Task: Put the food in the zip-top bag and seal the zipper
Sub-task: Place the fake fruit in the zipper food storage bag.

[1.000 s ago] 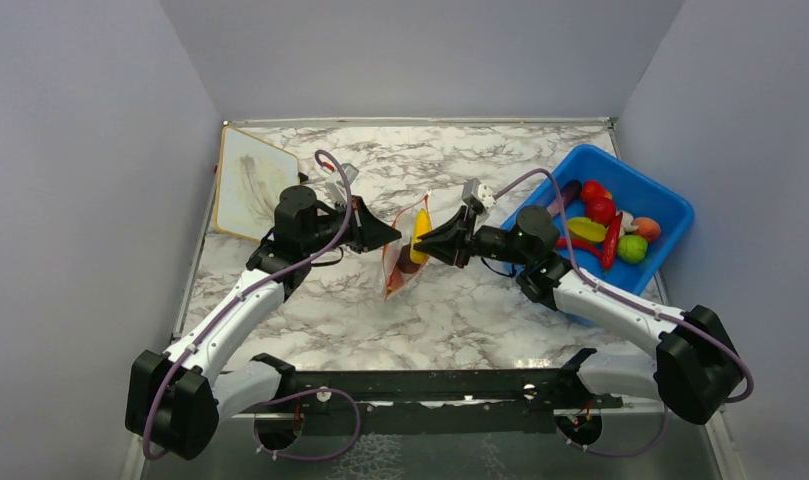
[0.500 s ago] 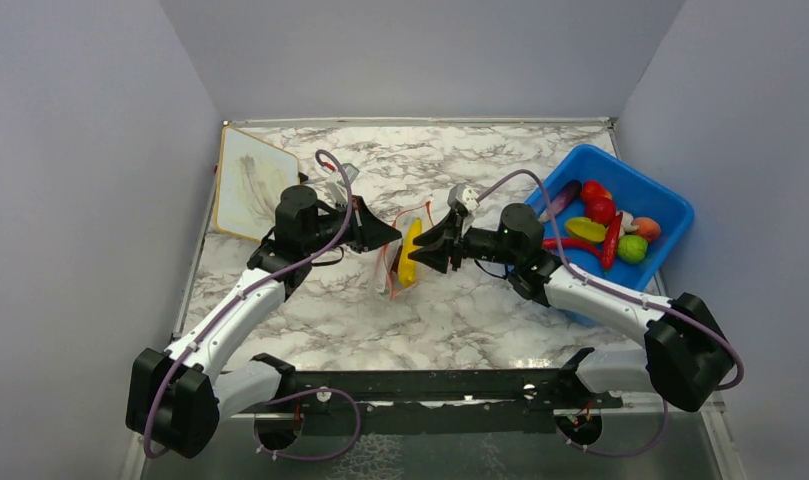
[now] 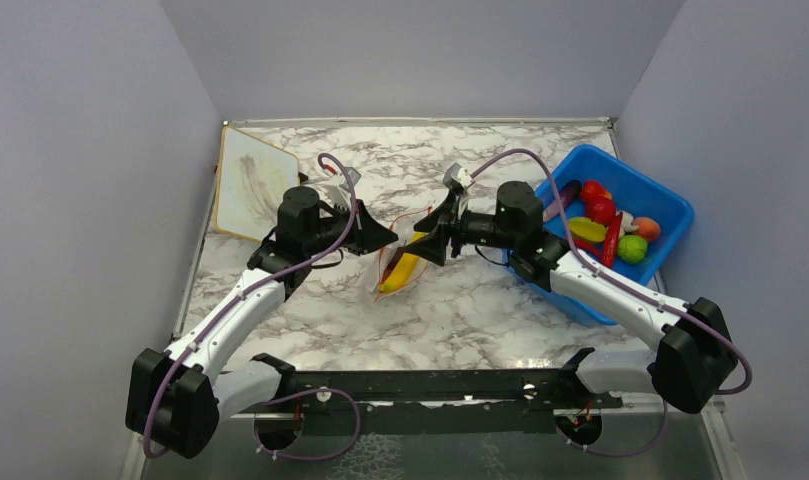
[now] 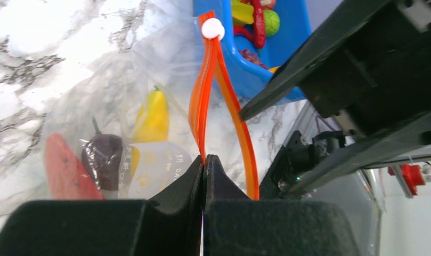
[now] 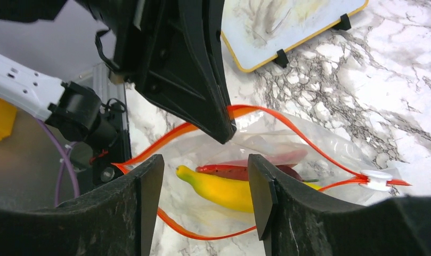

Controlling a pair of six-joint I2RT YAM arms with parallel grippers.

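Nearest, along the bench (image 3: 460, 320) edge: 2 arm bases bolted side by side, both arms bent inward toward mid-bench.

Left hand (image 4: 204, 160): jaws pressed flat together, pinching 1 lip of the zipper (image 4: 201, 96) right at the fingertips. Holds that lip raised above the marble.

Right hand (image 5: 205, 168): fingers spread wide, gripping nothing. Hangs just over the open mouth, tip to tip with the left hand and close beside it.

Between and below the 2 hands: zip-top bag (image 3: 378, 284), clear and crinkled, body lying on the marble, mouth open in a long loop of orange-red strip. White slider (image 5: 377, 178) parked at 1 end of the strip, at the corner away from the pinch.

Inside the bag: yellow banana (image 5: 224, 189) lying lengthwise, a flat red piece (image 5: 240, 170) touching it, a dark round fruit (image 4: 102, 160) with a short stalk beside that, and a white printed label (image 4: 157, 168) against the plastic.

Farther right, at the bench edge: blue bin (image 3: 670, 212) behind the right forearm, well apart from the bag. Holds the rest of the food: purple eggplant (image 3: 562, 195), red round fruit (image 3: 595, 198), red chili (image 3: 611, 242), a yellow piece, a green ball (image 3: 632, 248) and an orange one (image 3: 646, 228).

Farthest left: white board (image 3: 250, 180) with a yellow rim, at the back-left corner.
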